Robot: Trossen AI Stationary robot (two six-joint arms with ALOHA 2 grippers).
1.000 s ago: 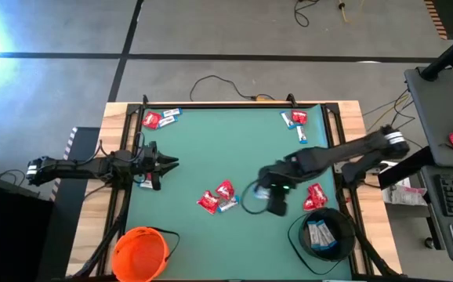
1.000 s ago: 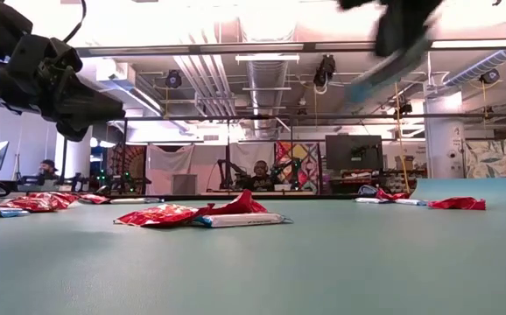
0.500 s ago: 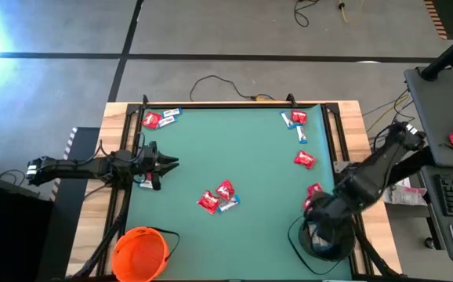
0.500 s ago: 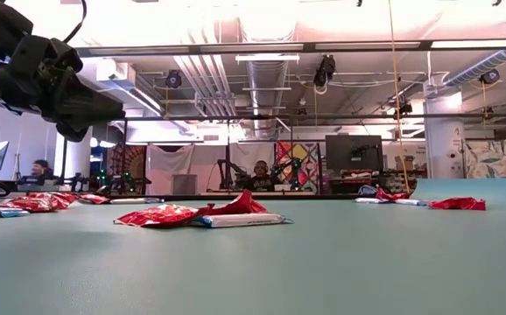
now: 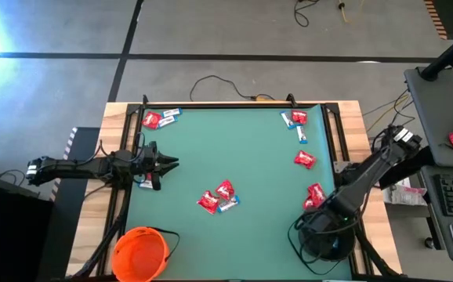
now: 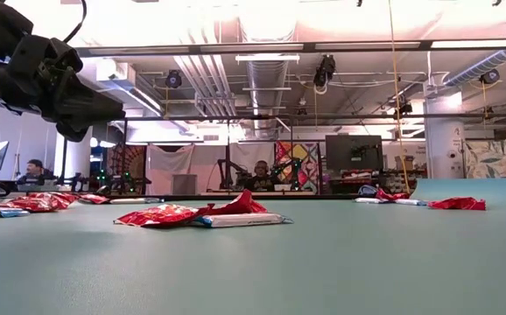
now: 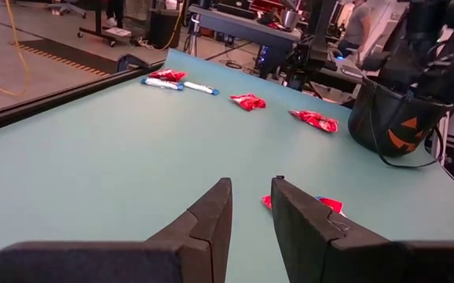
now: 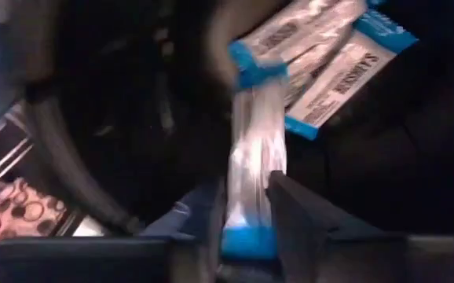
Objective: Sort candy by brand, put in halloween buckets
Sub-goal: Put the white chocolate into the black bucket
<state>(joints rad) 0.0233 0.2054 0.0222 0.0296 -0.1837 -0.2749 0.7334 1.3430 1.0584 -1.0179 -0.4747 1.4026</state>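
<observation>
My right gripper (image 8: pixel 243 212) is down over the black bucket (image 5: pixel 305 235) at the near right corner of the tabletop (image 5: pixel 234 157), and in its wrist view I see a blue-and-white candy (image 8: pixel 254 157) standing between the fingers (image 8: pixel 305 212); whether they are clamped on it or have just let go I cannot tell. More blue-and-white bars (image 8: pixel 329 71) lie inside the bucket beyond it. My left gripper (image 5: pixel 164 163) waits above the tabletop's left edge, fingers (image 7: pixel 207 216) a narrow gap apart and empty, with a candy on the tabletop just under it. The orange bucket (image 5: pixel 140 252) sits at the near left corner. A small heap of red and blue candy (image 5: pixel 219 198) lies near the middle, three pieces (image 5: pixel 160 118) are at the far left corner, a few (image 5: pixel 297 121) near the far right corner, one red (image 5: pixel 305 160) farther down the right side, and red ones (image 5: pixel 314 196) just beside the black bucket. In the low view the middle heap (image 6: pixel 205 215) lies flat on the tabletop.
</observation>
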